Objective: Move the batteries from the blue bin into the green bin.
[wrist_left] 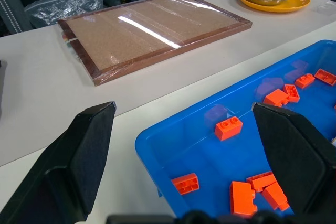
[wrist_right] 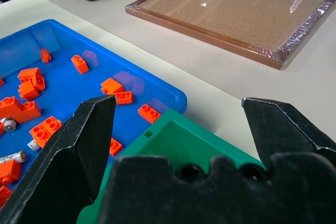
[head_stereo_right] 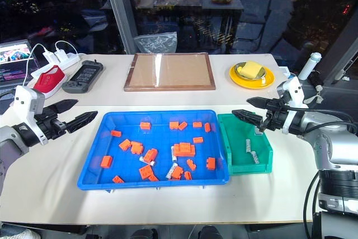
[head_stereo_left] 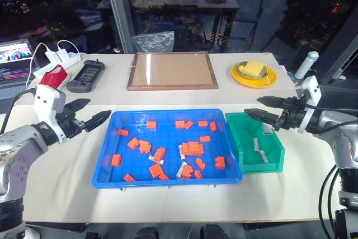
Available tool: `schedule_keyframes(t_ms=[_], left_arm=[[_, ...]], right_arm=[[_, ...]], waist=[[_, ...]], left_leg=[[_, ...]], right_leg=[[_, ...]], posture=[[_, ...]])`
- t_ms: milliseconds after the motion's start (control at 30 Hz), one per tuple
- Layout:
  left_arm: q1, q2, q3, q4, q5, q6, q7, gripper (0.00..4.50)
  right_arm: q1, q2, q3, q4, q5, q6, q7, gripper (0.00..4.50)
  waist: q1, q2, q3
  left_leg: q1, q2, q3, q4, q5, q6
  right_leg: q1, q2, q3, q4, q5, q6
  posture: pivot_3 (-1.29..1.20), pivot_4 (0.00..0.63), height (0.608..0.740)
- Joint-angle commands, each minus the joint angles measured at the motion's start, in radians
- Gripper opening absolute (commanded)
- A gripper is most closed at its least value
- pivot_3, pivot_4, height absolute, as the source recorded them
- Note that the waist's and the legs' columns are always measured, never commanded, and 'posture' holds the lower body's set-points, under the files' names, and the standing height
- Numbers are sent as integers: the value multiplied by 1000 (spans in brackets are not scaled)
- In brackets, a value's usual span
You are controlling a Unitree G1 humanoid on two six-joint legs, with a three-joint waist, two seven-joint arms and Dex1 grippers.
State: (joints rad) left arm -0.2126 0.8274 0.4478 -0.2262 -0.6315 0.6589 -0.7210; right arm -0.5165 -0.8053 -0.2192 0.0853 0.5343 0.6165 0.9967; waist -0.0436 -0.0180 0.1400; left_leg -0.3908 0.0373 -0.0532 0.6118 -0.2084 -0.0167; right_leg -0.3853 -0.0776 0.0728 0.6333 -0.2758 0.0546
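The blue bin [head_stereo_left: 168, 113] lies mid-table, strewn with orange blocks. Among them lie a few silver batteries [head_stereo_left: 182, 150], [head_stereo_left: 181, 170], also seen in the right wrist view [wrist_right: 13, 157]. The green bin [head_stereo_left: 245, 138] touches the blue bin's right side and holds about three batteries [head_stereo_left: 256, 145], [head_stereo_left: 264, 157]. My left gripper [head_stereo_left: 99, 108] hovers open just off the blue bin's left far corner, nothing between its fingers [wrist_left: 79, 156]. My right gripper [head_stereo_left: 252, 106] hangs open and empty over the green bin's far edge.
Behind the bins lie a brown wooden framed tray [head_stereo_left: 172, 71] and a yellow plate [head_stereo_left: 254, 75] with a bowl. A handheld device [head_stereo_left: 85, 75], a red shoe [head_stereo_left: 51, 75], a power strip and a laptop [head_stereo_left: 14, 60] crowd the far left. A white cylinder [head_stereo_left: 306, 64] stands far right.
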Motion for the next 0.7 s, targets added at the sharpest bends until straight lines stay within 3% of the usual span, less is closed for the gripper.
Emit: schedule_keyframes(t_ms=[33, 167, 300, 500, 700], left_arm=[[-31, 56, -16, -63, -40, 37, -47, 4500], [-104, 158, -74, -113, -135, 140, -160, 4500], [-133, 206, -157, -158, -68, 91, -194, 4500], [-119, 285, -227, -263, -99, 159, -261, 4500], [-38, 343, -180, -306, -128, 228, -297, 4500]], right_arm=[[-55, -34, 40, -77, 29, 35, 67, 4458], [-219, -84, 257, -117, -58, -2, 248, 4458], [-316, -77, 364, -143, -116, -78, 350, 4458], [-428, 41, 514, -134, -196, -62, 358, 4458], [-422, 121, 635, -37, -267, -45, 379, 4458]], waist=[[0, 0, 0], [-11, 3, 3], [-5, 3, 3], [-3, 2, 3], [0, 2, 3]], left_leg=[[0, 0, 0, 0, 0, 0], [-1, 0, 0, 0, 0, 0], [2, 1, 0, -1, 0, 0], [-1, 1, 0, 0, 0, 0], [-1, 1, 0, 0, 0, 0]], right_leg=[[0, 0, 0, 0, 0, 0], [-2, 0, 0, 0, 0, 0], [1, 1, -1, 0, 0, 0], [-2, 1, -1, 0, 0, 0], [-1, 1, -1, 0, 0, 0]], posture=[[0, 150, 740], [0, 150, 740], [0, 150, 740], [0, 150, 740], [0, 150, 740]])
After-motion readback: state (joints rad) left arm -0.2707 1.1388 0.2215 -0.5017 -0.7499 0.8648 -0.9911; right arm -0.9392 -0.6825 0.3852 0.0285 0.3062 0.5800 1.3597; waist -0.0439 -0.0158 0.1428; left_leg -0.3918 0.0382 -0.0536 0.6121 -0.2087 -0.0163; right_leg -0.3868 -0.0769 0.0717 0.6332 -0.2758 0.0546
